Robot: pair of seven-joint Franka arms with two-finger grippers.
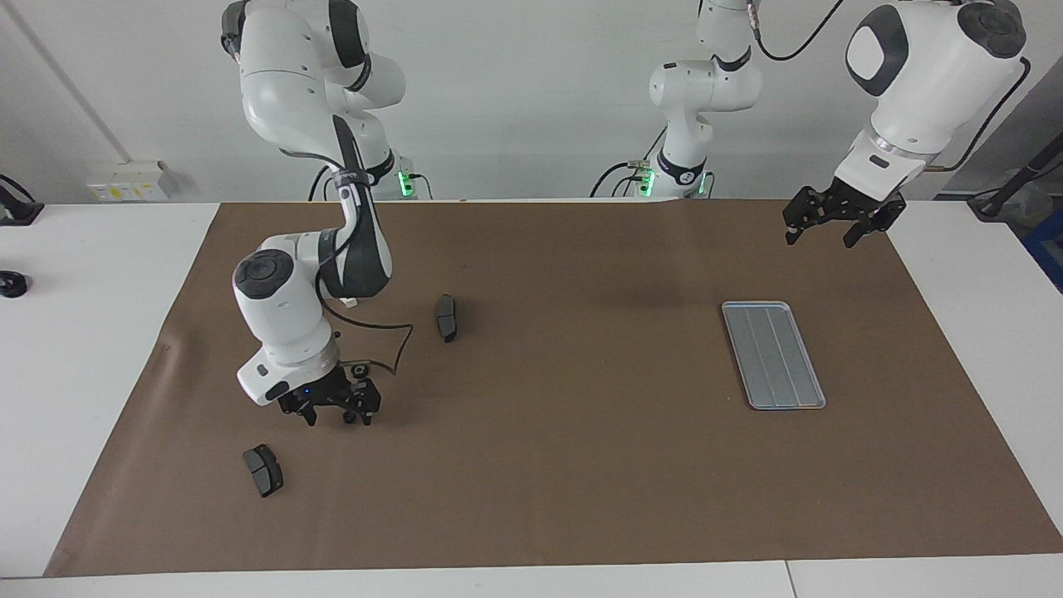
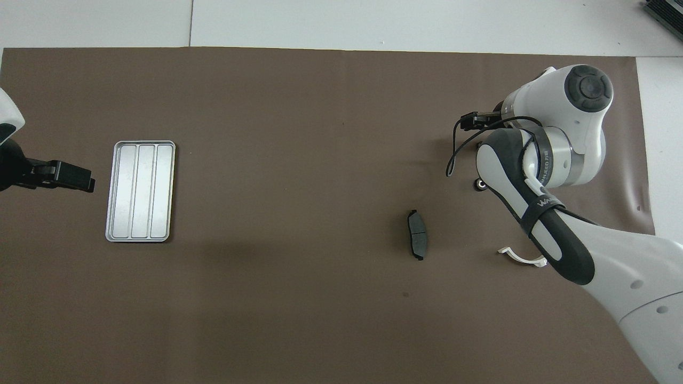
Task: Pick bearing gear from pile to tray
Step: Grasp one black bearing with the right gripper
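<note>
A robot's right gripper (image 1: 330, 413) hangs low over the pile of small black rings at the right arm's end of a brown mat (image 1: 565, 465), its jaws spread wide and empty, in what looks like the opening step of the job: lining up on one ring before the pinch. The arm's own wrist hides most of the rings from both cameras; only one ring (image 2: 481, 184) peeks out beside the forearm in the overhead view, so which ring is being targeted is hard to say. Two dark brake pads (image 1: 447, 316) (image 1: 262, 470) and a white half-ring bracket (image 2: 522, 258) lie around the rings, untouched. The silver tray (image 1: 773, 355) sits empty toward the left arm's end of the table, well apart from the pile. The left gripper (image 1: 837, 218) waits in the air over the mat's corner near the tray, also spread open. The next move calls for a short, centred drop and a gentle close on a single ring.
</note>
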